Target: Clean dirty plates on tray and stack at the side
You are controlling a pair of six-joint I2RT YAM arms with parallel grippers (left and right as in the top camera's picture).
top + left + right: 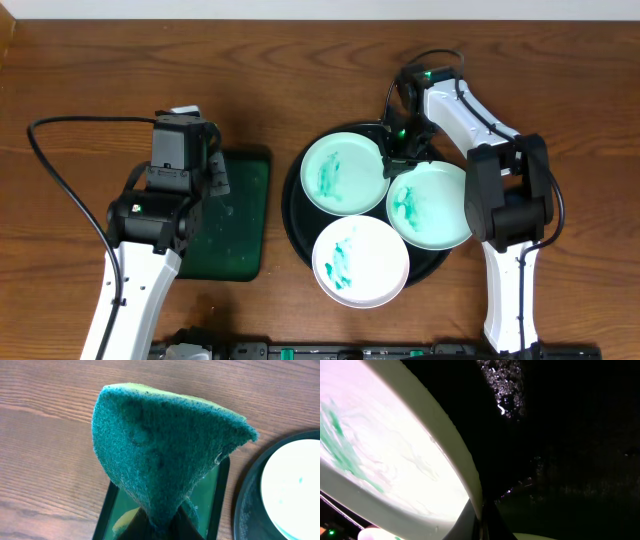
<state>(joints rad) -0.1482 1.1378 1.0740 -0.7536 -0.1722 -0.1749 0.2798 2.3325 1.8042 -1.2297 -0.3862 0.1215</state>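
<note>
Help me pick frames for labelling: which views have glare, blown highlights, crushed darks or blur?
Overhead: evenly lit and sharp, teal smears on the plates readable. Left wrist: the sponge fills the middle of the frame, texture crisp; the plate at the right edge is washed out. Right wrist: harsh contrast, a plate blown white, the tray almost black apart from glinting specks.

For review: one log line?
left gripper: shut on green scouring sponge; right gripper: shut on round white plate; round black tray: three smeared plates
</note>
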